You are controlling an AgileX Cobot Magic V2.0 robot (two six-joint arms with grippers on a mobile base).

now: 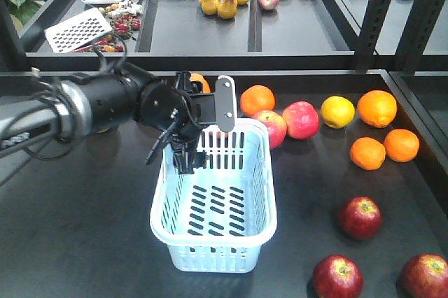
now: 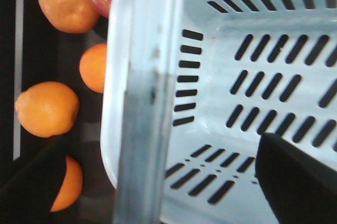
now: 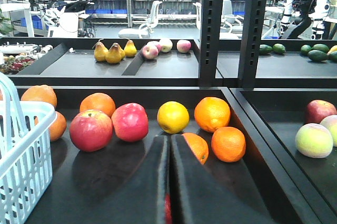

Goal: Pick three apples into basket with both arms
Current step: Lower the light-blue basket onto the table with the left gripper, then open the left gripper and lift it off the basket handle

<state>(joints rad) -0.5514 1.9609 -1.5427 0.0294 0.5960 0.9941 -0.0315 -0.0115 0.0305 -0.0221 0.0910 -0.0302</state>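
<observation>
The front view alone shows the whole layout. The pale blue basket (image 1: pixel 210 252) stands on the dark table (image 1: pixel 84 242) and holds no fruit. The three dark apples lie on the table to its right, well apart from it: the upper apple (image 1: pixel 360 217), the middle apple (image 1: pixel 337 277) and the corner apple (image 1: pixel 425 275). The left arm (image 1: pixel 105 105) reaches in from the left, and the left gripper (image 1: pixel 187 160) hangs over the basket's rear left rim.

The left wrist view shows more closely how that gripper sits. Its fingers are wide apart. One dark finger (image 2: pixel 295 182) is inside the basket over the slotted bottom, and the other is outside the wall. The basket's rim and a blurred grey bar (image 2: pixel 142 129) lie between them. Whether either finger touches the plastic cannot be told. Outside the wall this view also shows several oranges (image 2: pixel 47 108).

The right gripper (image 3: pixel 169 182) does not appear in the front view. Its own wrist view shows the two fingers pressed together along a thin seam, with a sliver of red low in that seam. Beyond them lie two brighter pink-red apples (image 3: pixel 91 129), a yellow fruit (image 3: pixel 172 116) and more oranges. The basket's edge is at the far left.
</observation>
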